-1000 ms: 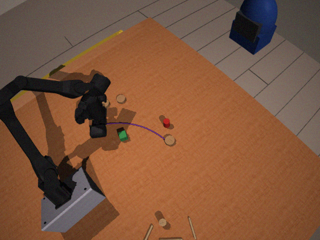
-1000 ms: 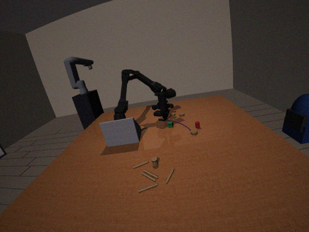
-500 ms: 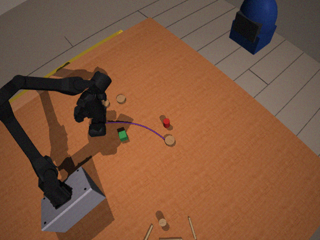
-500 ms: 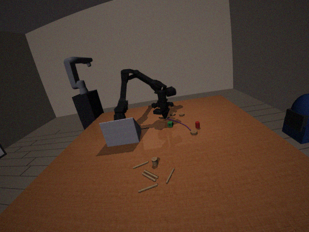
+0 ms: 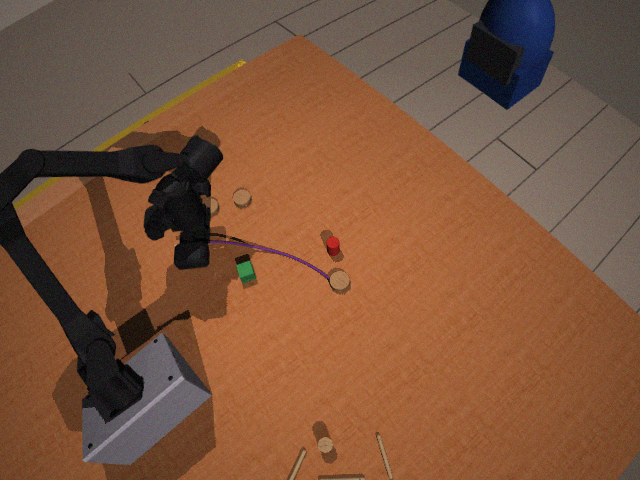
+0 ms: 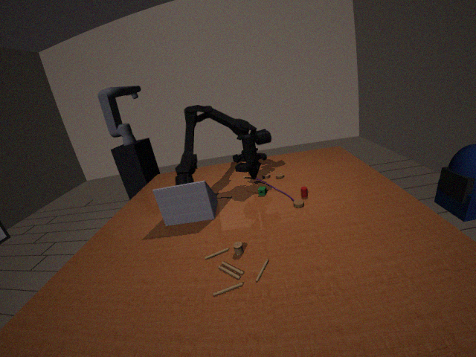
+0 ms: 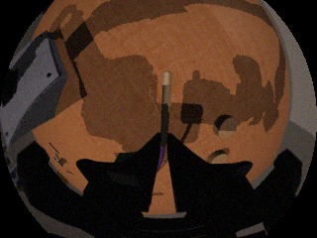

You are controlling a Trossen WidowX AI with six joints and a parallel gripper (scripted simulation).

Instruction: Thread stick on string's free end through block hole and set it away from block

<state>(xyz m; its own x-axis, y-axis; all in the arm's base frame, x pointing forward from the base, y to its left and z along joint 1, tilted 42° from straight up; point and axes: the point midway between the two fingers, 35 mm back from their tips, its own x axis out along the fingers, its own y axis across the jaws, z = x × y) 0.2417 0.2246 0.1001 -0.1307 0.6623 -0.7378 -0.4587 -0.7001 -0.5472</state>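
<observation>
Top cam: high above the worktop [image 5: 413, 320] [image 6: 346, 277] [image 7: 163, 42], facing steeply down, well back; pincer [image 5: 197, 239] [image 6: 254, 176] [image 7: 164, 137] sits left of frame centre. Exterior cam: beyond the loose sticks [image 5: 384, 454] [image 6: 228, 289], a bit above worktop level, facing across it toward the pincer, pale wall [image 6: 215, 65] behind. Pincer is small there, far off. Wrist cam: right by the pincer, facing past its tips to the worktop, round dark-edged frame. Top and exterior share the whole arm [image 5: 46, 284] [image 6: 189, 134], green block [image 5: 246, 270] [image 6: 262, 191] and button [image 5: 339, 280] [image 6: 298, 204]. Top and wrist share two discs [image 5: 241, 197] [image 6: 280, 176] [image 7: 227, 126] near the pincer, plus part of the grey base [image 5: 188, 390] [image 6: 184, 203] [image 7: 45, 89].
</observation>
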